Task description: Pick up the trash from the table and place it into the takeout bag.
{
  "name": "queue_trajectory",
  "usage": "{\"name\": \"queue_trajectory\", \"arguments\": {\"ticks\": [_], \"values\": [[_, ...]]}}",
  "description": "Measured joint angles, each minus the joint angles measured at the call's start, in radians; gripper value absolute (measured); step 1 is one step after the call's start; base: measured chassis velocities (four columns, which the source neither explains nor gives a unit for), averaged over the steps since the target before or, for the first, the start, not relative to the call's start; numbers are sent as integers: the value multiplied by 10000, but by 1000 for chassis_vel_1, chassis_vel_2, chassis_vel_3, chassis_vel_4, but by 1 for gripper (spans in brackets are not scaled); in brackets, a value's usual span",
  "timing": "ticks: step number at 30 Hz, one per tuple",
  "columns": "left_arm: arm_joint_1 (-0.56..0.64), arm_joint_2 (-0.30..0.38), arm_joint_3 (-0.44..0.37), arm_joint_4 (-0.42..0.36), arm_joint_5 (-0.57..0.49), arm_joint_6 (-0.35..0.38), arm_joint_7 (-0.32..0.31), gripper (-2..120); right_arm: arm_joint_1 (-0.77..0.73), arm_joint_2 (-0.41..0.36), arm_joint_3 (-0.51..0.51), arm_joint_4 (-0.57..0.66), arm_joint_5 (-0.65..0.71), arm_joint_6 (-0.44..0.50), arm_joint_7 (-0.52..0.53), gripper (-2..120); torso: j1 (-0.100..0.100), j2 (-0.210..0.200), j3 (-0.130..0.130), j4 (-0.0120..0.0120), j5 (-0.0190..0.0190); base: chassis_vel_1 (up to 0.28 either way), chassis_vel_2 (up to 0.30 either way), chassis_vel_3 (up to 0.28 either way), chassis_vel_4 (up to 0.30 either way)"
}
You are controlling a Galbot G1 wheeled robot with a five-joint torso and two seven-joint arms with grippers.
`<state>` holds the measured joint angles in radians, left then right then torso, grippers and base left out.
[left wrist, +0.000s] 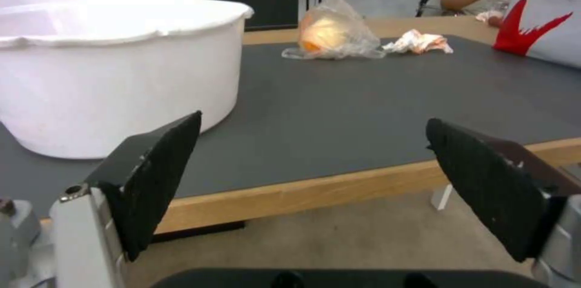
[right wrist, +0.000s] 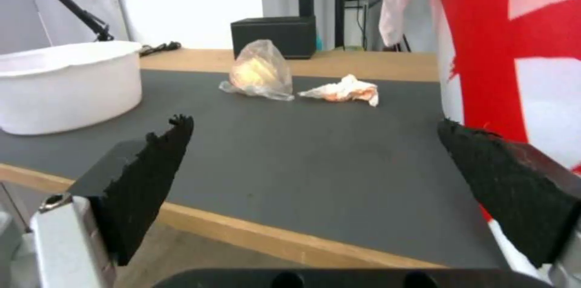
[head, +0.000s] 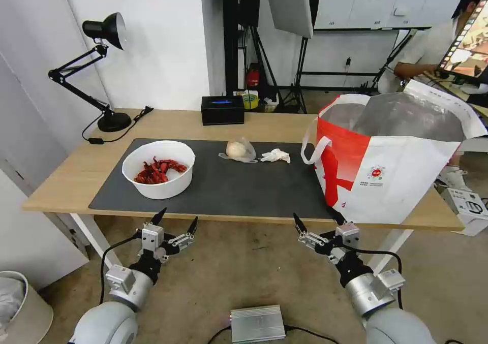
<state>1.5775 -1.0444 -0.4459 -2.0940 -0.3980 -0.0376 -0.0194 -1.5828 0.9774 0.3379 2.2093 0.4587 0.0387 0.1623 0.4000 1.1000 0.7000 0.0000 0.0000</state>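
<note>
On the table lies a dark grey mat. On its left stands a white bowl of red shells. Mid-mat at the far edge lie a clear bag with a beige lump and a crumpled white tissue. The white-and-red takeout bag stands open at the right end, foil lining showing. My left gripper hangs open just short of the table's front edge, before the bowl. My right gripper is open too, in front of the takeout bag, facing the clear bag and tissue.
A black rectangular box sits at the table's far edge and a black desk lamp at the far left corner. A silver box lies on the floor between my arms. A pale bin stands at the lower left.
</note>
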Motion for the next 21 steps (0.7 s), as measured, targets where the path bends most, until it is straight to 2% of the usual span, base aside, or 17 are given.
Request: {"name": "queue_trajectory", "arguments": {"ticks": [5, 13, 21], "values": [[99, -15, -108, -91, 11, -13, 1, 100, 467, 11, -308, 164, 426, -356, 187, 100, 0, 0, 0, 0, 0, 0, 0, 0, 0], [210, -56, -181, -262, 53, -18, 6, 100, 2154, 179, -1131, 425, 1678, -1410, 756, 100, 0, 0, 2, 1, -1, 0, 0, 0, 0], [375, -185, -211, -395, 198, -19, 12, 100, 3698, 389, -1951, -209, 2645, -1809, 1164, 100, 0, 0, 1, 0, 1, 0, 0, 0, 0]]}}
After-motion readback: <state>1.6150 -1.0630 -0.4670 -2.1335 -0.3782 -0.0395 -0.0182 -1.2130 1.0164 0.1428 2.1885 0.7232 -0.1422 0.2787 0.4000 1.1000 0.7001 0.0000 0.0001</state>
